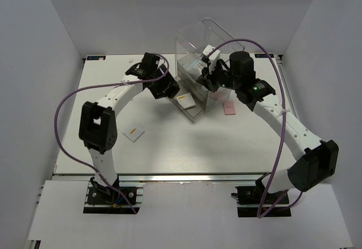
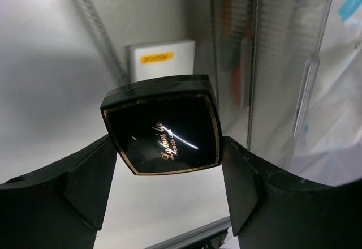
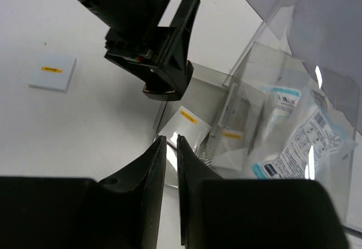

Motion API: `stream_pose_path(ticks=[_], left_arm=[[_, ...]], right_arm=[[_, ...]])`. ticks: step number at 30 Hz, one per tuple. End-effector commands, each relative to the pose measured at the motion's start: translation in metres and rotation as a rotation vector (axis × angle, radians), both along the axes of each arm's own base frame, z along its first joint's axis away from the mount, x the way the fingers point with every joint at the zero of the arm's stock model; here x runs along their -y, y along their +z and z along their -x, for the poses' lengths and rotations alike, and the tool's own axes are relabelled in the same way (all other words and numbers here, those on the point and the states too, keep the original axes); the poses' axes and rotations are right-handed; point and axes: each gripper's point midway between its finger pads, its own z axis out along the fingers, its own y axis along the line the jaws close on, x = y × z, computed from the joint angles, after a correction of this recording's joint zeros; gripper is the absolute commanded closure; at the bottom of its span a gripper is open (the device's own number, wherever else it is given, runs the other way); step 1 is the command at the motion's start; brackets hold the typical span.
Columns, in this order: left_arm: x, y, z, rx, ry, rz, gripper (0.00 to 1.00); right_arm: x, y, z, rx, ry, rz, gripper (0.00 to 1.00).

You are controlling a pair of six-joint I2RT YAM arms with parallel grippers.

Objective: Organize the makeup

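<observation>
My left gripper (image 1: 165,86) is shut on the black square compact (image 2: 162,130) and holds it above the table, just left of the pulled-out clear drawer (image 1: 193,115). The compact also shows edge-on in the right wrist view (image 3: 163,93). A white flat box (image 2: 161,59) with a yellow label lies in that drawer. My right gripper (image 3: 171,140) is closed to a thin slit up at the top of the clear case. Another white flat box (image 1: 134,132) lies on the table at the left. A pink square (image 1: 229,108) lies right of the drawer. The white blue-printed packet (image 3: 300,141) sits inside the case; pencils (image 2: 237,73) show blurred through its wall.
The tall clear plastic drawer case (image 1: 198,39) stands at the back centre, both grippers close beside it. White walls enclose the table on the left, back and right. A small white scrap (image 1: 131,60) lies at the back left.
</observation>
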Motion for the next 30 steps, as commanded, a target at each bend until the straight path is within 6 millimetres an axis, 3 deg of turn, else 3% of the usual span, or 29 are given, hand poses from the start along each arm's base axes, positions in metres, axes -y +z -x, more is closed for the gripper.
stream_pose_path(ticks=[1,2,4,5,8,10,11,13,15,18,21,22,24,25,26,27,28,29,30], left_arm=[[0.023,0.013,-0.02,0.043,-0.046,0.037,0.7],[0.026,-0.001,-0.026,0.022,-0.049,0.021,0.65],[0.033,0.003,-0.036,0.028,-0.055,0.025,0.59],[0.036,-0.009,-0.04,0.009,-0.06,0.024,0.52],[0.044,-0.016,-0.049,0.008,-0.07,0.042,0.45],[0.045,-0.018,-0.052,0.005,-0.073,0.042,0.34],[0.047,-0.013,-0.056,0.016,-0.074,0.044,0.22],[0.048,-0.012,-0.058,0.022,-0.074,0.043,0.02],[0.049,-0.003,-0.059,0.041,-0.076,0.051,0.02],[0.047,0.01,-0.062,0.078,-0.079,0.049,0.02],[0.043,0.024,-0.06,0.12,-0.095,0.036,0.02],[0.04,0.038,-0.058,0.152,-0.094,0.035,0.02],[0.026,0.043,-0.055,0.186,-0.09,-0.01,0.02],[0.019,0.045,-0.053,0.198,-0.079,-0.027,0.02],[0.01,0.067,-0.048,0.246,-0.065,-0.026,0.02],[-0.003,0.075,-0.052,0.287,-0.035,-0.024,0.02],[-0.015,0.058,-0.042,0.256,-0.023,-0.031,0.02],[-0.024,0.078,-0.036,0.303,-0.007,-0.008,0.02],[-0.036,0.085,-0.038,0.333,0.017,0.017,0.02]], right_arm=[[0.01,0.018,0.002,0.029,-0.015,-0.052,0.81],[0.015,0.016,0.001,0.024,-0.026,-0.052,0.8],[0.02,0.015,0.001,0.02,-0.037,-0.055,0.79],[0.024,0.012,-0.001,0.012,-0.047,-0.052,0.79],[0.032,0.012,-0.003,0.013,-0.066,-0.056,0.79],[0.037,0.01,-0.005,0.01,-0.078,-0.053,0.79],[0.04,0.009,-0.006,0.008,-0.086,-0.051,0.77],[0.048,0.007,-0.009,0.002,-0.107,-0.047,0.62],[0.056,0.004,-0.011,-0.016,-0.13,-0.049,0.48],[0.078,-0.01,-0.015,-0.079,-0.196,-0.049,0.41],[0.11,-0.033,-0.018,-0.21,-0.295,-0.065,0.4],[0.133,-0.04,-0.023,-0.251,-0.359,-0.083,0.4],[0.152,-0.061,-0.019,-0.366,-0.432,-0.125,0.4],[0.174,-0.07,-0.019,-0.411,-0.498,-0.141,0.4],[0.177,-0.081,-0.012,-0.461,-0.488,-0.158,0.4],[0.174,-0.084,-0.006,-0.48,-0.462,-0.167,0.39],[0.182,-0.085,-0.005,-0.463,-0.454,-0.162,0.33],[0.173,-0.079,0.004,-0.449,-0.38,-0.177,0.3],[0.17,-0.083,0.01,-0.446,-0.351,-0.173,0.25]])
